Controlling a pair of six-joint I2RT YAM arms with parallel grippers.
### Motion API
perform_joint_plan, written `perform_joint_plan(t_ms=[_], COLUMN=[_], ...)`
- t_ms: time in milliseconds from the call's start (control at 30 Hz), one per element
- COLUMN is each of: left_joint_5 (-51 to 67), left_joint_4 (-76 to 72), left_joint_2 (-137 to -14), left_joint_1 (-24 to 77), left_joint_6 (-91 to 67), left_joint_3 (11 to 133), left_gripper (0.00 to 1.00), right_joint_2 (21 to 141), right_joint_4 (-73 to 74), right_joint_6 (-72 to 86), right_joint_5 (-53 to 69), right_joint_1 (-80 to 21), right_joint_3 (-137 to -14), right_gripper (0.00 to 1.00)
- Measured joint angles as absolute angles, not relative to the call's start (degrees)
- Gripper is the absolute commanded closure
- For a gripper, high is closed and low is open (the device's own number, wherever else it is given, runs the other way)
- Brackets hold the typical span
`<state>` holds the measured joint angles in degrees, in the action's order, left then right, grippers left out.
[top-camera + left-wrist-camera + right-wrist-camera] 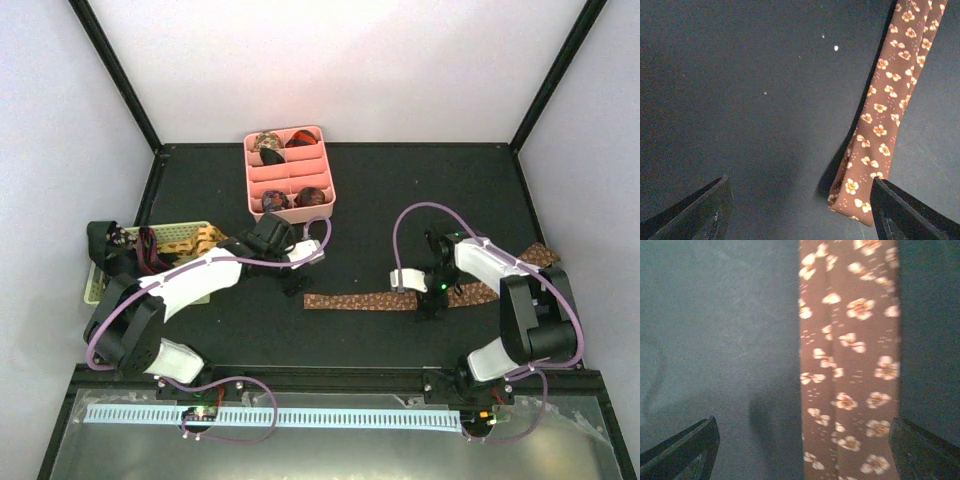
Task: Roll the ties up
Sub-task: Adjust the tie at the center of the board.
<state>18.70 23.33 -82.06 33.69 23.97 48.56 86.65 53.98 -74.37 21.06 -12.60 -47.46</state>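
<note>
Trainee: Tie first. Where does it lie against each end effector?

Lead: The brown flowered tie (370,299) lies flat and at full length on the dark desk (400,200), reaching from one arm to the other. Its narrow tip sits just ahead of the left end effector (799,179), close against the right-hand finger (900,210). Between those fingers there is mostly bare desk. The right end effector (802,421) hangs over a wider stretch, and the strip passes between its fingers, nearer the right-hand one.

Trainee: Is either one holding it?

Lead: No. Both stand with jaws spread wide and nothing pinched.

Trainee: How will it handle?

Lead: I'd judge it light, thin and quite limp. Push it along the desk and it will likely buckle, not slide. The cloth looks smooth, so wound layers may slip and a slack roll could spring open. I wouldn't call it fragile.

Trainee: Where should we take hold?

Lead: At the narrow tip beside the left end effector, I'd say. Shift across so the tip sits between the fingers, come down to the desk, and pinch across the width. The stretch under the right end effector is a fair place to pin it straight. Beyond the left end effector, the pink tray (322,170) holds small rolled ties (275,200).
</note>
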Motion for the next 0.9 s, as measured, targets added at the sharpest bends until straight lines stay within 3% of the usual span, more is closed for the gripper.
perform_joint_plan(t_ms=[167,433,500,600,667,800,900], left_joint_5=[18.9,18.9,18.9,18.9,19.0,19.4,19.8], left_joint_4=[23.0,22.5,22.5,22.5,22.5,22.4,22.4], left_joint_2=[-82.1,-81.3,-81.2,-81.2,-81.2,-81.1,-81.0], left_joint_1=[33.7,33.7,33.7,33.7,33.7,33.7,33.7], left_joint_6=[23.3,22.7,22.6,22.5,22.5,22.4,22.4], left_joint_3=[47.0,46.6,46.6,46.6,46.6,46.3,46.2], left_gripper=[0.22,0.22,0.22,0.22,0.22,0.22,0.22], right_joint_2=[86.8,87.8,87.7,87.1,86.1,83.2,84.8], right_joint_4=[49.3,42.0,41.8,41.1,40.2,39.0,39.9], right_joint_6=[-76.3,-75.7,-75.4,-76.1,-76.4,-77.5,-76.5], right_joint_5=[16.6,13.2,13.0,12.8,12.3,11.7,11.6], right_joint_1=[-15.1,-15.8,-15.8,-15.8,-15.8,-15.8,-15.8], right_joint_3=[-43.9,-43.9,-43.9,-43.5,-43.0,-40.8,-41.9], right_gripper=[0.17,0.46,0.43,0.18,0.11,0.14,0.31])
